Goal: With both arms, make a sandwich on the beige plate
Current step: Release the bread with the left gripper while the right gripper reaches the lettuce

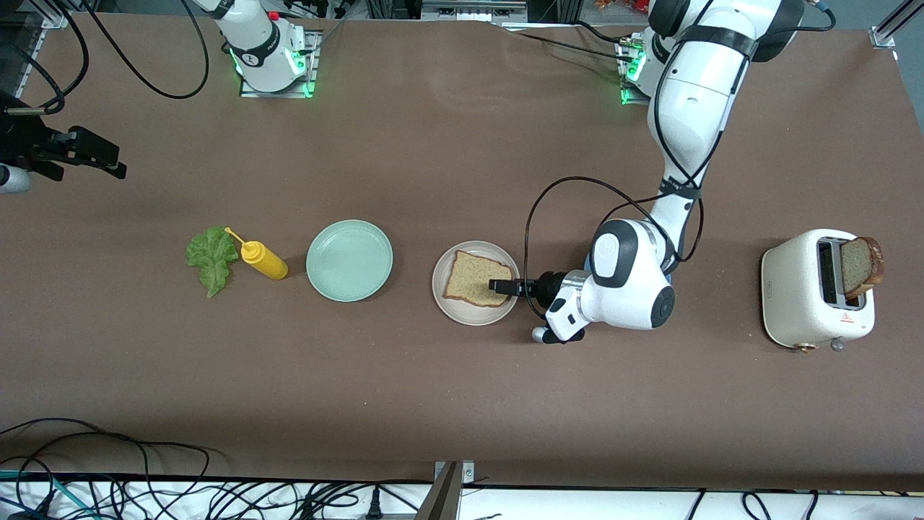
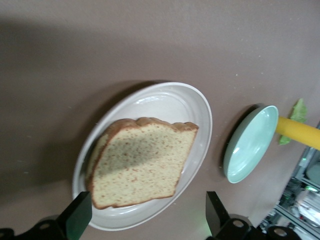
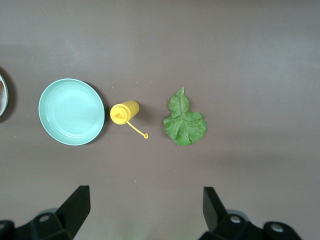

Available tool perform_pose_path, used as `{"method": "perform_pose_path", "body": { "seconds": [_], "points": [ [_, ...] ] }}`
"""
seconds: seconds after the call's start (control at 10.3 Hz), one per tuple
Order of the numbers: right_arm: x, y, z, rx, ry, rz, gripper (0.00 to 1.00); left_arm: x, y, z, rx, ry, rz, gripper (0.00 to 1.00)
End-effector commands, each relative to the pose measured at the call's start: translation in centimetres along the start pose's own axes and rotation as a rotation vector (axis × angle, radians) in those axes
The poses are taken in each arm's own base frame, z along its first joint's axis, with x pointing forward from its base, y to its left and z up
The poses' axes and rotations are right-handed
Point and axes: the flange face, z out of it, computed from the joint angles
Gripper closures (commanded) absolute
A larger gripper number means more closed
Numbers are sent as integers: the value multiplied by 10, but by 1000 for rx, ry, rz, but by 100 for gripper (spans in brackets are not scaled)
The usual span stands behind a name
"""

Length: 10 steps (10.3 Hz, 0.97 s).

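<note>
One square slice of brown wholegrain bread [image 1: 476,279] lying flat on the round pale beige plate [image 1: 442,296], just right of centre in the front view. Spread wide just over that slice's edge, holding nothing: the black left gripper [image 1: 503,286]. Best lifted straight up and clear, without nudging the bread.

Next layer, probably: the ruffled green lettuce leaf [image 1: 211,258], at middle left of the frame. Parked at the left edge with fingers wide apart and empty: the black right gripper [image 3: 142,207], well placed to fetch it.

By count:
- one second bread slice [image 1: 860,266] standing in the single cream toaster [image 1: 808,289], at right;
- one yellow squeeze bottle [image 1: 263,259];
- one mint green plate [image 1: 349,261].
</note>
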Motion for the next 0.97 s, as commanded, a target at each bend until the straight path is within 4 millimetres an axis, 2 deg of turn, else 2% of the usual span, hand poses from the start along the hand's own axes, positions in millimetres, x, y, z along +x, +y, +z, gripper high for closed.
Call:
{"method": "perform_pose_path", "body": {
  "seconds": [0.0,0.1,0.19,0.29,0.58,0.87],
  "points": [
    [1,3,3,13,-18,3,0,-4,5,-18,104,9,47,0],
    [4,1,16,8,-49,4,0,-6,5,-30,196,19,89,0],
    [8,1,19,-2,-45,4,0,-10,8,-40,289,22,111,0],
    [15,0,33,-19,-73,-6,0,-14,10,-50,364,24,91,0],
    [32,-8,74,-22,-143,-28,0,-18,-2,-78,468,12,68,0],
    [46,7,141,-76,-149,-23,0,-22,-28,-116,596,-19,63,0]
  ]
}}
